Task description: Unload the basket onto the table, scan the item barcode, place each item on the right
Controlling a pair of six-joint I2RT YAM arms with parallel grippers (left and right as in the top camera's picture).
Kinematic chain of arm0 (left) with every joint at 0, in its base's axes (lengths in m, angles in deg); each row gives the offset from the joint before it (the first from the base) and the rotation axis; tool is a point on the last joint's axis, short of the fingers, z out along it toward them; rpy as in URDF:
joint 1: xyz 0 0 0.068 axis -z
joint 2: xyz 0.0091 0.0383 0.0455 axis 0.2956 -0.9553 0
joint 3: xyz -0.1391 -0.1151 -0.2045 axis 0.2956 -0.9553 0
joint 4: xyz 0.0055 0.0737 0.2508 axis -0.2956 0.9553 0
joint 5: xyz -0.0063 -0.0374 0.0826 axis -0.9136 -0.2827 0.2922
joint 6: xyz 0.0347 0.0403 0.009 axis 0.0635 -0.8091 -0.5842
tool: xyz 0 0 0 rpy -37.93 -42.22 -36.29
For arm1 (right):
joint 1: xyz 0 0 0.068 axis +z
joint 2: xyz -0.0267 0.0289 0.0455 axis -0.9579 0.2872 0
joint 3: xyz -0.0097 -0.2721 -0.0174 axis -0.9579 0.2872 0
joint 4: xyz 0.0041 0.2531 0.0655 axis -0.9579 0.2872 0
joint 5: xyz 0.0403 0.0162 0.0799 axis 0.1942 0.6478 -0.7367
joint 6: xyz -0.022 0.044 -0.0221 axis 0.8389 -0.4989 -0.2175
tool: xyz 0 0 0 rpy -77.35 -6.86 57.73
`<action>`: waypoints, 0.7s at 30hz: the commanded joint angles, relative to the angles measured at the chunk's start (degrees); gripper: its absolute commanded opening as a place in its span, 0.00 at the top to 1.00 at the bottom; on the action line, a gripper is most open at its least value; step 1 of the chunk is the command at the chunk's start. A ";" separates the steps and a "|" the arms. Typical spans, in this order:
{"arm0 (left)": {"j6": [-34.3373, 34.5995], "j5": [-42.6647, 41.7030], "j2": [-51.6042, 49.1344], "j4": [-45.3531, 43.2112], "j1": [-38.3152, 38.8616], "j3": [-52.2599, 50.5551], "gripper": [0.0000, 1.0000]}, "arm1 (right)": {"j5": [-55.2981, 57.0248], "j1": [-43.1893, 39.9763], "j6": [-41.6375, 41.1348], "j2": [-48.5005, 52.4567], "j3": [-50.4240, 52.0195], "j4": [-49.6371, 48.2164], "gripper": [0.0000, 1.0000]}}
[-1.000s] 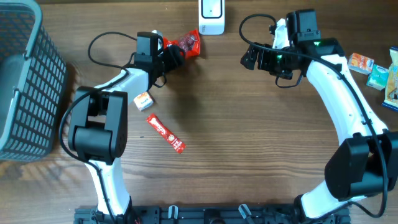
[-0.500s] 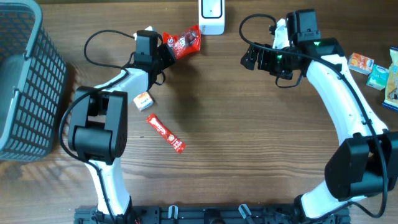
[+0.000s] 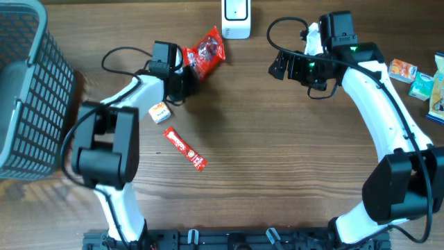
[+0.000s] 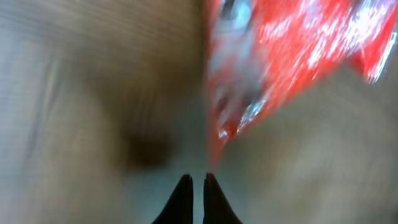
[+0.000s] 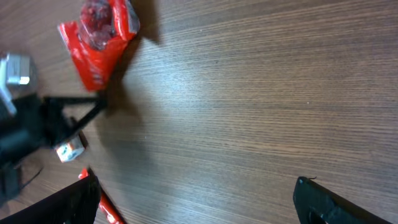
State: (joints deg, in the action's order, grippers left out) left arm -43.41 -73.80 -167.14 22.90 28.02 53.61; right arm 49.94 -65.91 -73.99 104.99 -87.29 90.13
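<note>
A red snack packet (image 3: pixel 208 52) hangs at the back of the table, just left of the white barcode scanner (image 3: pixel 236 17). My left gripper (image 3: pixel 187 71) is shut on the packet's lower edge. In the blurred left wrist view the packet (image 4: pixel 280 62) tapers down to my closed left gripper (image 4: pixel 198 179). The right wrist view shows the packet (image 5: pixel 96 37) raised over its shadow, with the left arm's thin fingers below it. My right gripper (image 3: pixel 281 66) hovers to the right of the scanner, and in its own view this gripper (image 5: pixel 196 199) is wide open and empty.
A small orange-and-white box (image 3: pixel 160 112) and a red stick pack (image 3: pixel 185 149) lie near the left arm. A grey mesh basket (image 3: pixel 28 90) stands at the far left. Several small packets (image 3: pixel 409 73) lie at the right edge.
My left gripper has shut on the red packet and pulled back slightly. The packet has tipped up off the table. The right arm has not moved.
</note>
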 commanded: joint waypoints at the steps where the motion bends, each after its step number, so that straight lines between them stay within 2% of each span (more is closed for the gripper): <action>1: -3.02 -2.27 9.11 8.07 0.57 0.61 0.96 | 0.70 -0.11 -0.20 0.70 0.17 0.07 0.00; 4: -5.11 -2.25 14.58 15.56 1.97 0.61 0.96 | 0.70 -0.13 -0.22 0.70 0.17 0.07 0.00; 6: -6.38 -0.13 18.16 17.22 3.17 0.61 0.96 | 0.68 -0.11 -0.26 0.70 0.17 0.09 0.00; 9: -6.19 9.64 22.08 14.93 4.79 0.61 0.96 | -0.76 -0.11 -0.26 0.70 0.17 0.09 0.00; 10: -5.92 14.73 22.80 12.96 5.22 0.61 0.83 | -1.53 -0.11 -0.26 0.70 0.17 0.09 0.00; 11: -5.70 17.42 22.91 10.86 5.38 0.61 0.51 | -1.92 -0.11 -0.26 0.70 0.17 0.09 0.00; 12: -5.70 18.67 22.86 8.39 5.42 0.61 0.07 | -1.88 -0.11 -0.24 0.70 0.17 0.07 0.00; 13: -5.73 19.28 22.53 5.55 5.35 0.61 0.00 | -1.88 -0.11 -0.22 0.70 0.17 0.09 0.00; 18: -6.62 19.39 18.64 -12.22 5.14 0.61 0.00 | -1.86 -0.11 -0.20 0.70 0.17 0.02 0.00; 19: -7.72 19.41 16.44 -18.88 5.14 0.61 0.03 | -1.86 -0.11 -0.17 0.70 0.17 -0.07 0.00; 21: -9.35 19.85 13.57 -25.68 5.14 0.61 0.11 | -1.84 -0.11 -0.07 0.70 0.17 -0.02 0.00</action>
State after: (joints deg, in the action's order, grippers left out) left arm -48.83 -56.43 -147.84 5.96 33.31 53.89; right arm 49.20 -65.91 -74.01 104.99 -87.29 90.24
